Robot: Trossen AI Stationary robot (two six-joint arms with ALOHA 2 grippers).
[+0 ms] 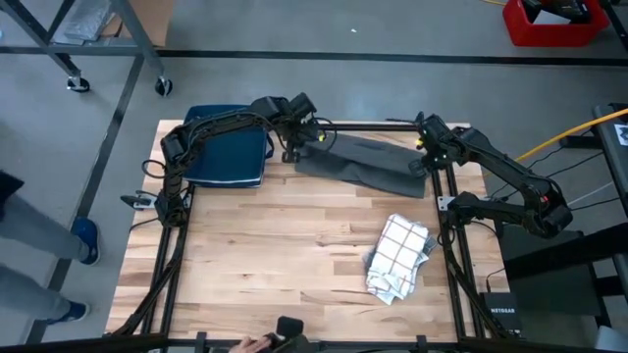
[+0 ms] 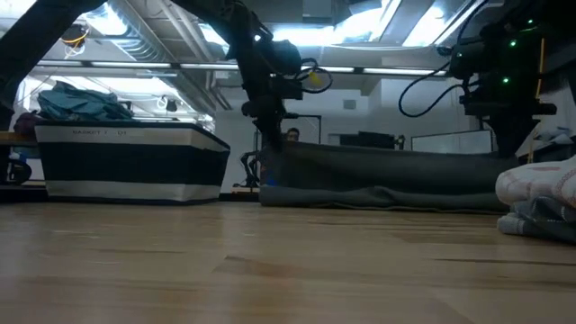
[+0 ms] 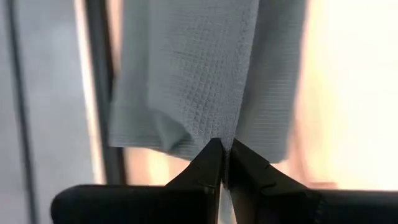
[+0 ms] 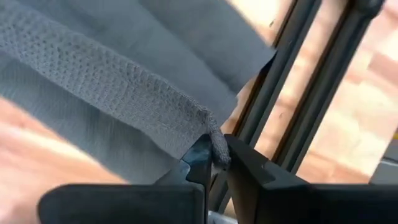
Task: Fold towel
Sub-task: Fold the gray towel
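Observation:
A grey towel [image 1: 373, 162] lies folded lengthwise along the table's far edge, its lower part resting on the wood [image 2: 387, 193]. My left gripper [image 1: 291, 150] is at the towel's left end and is shut on it. At the right end, by the table frame, my right gripper [image 1: 429, 159] is shut on a corner. In the low view the top edge runs between the two ends, a little above the table. My left gripper pinches a raised fold [image 3: 231, 134] of the towel's left end between its two fingertips, slanting down from above. The cloth falls away below it onto the table. My right gripper pinches the towel's hemmed corner [image 4: 214, 140] between its two fingertips, slanting steeply down from above. The hem runs away from the fingers, and the cloth below it sags.
A dark blue bin with a white edge [image 1: 228, 147] lies at the far left. A white checked cloth [image 1: 399, 257] is crumpled near the right edge. The black frame rails [image 1: 446, 186] stand close to my right gripper. A person's legs [image 1: 39, 235] stand left of the table.

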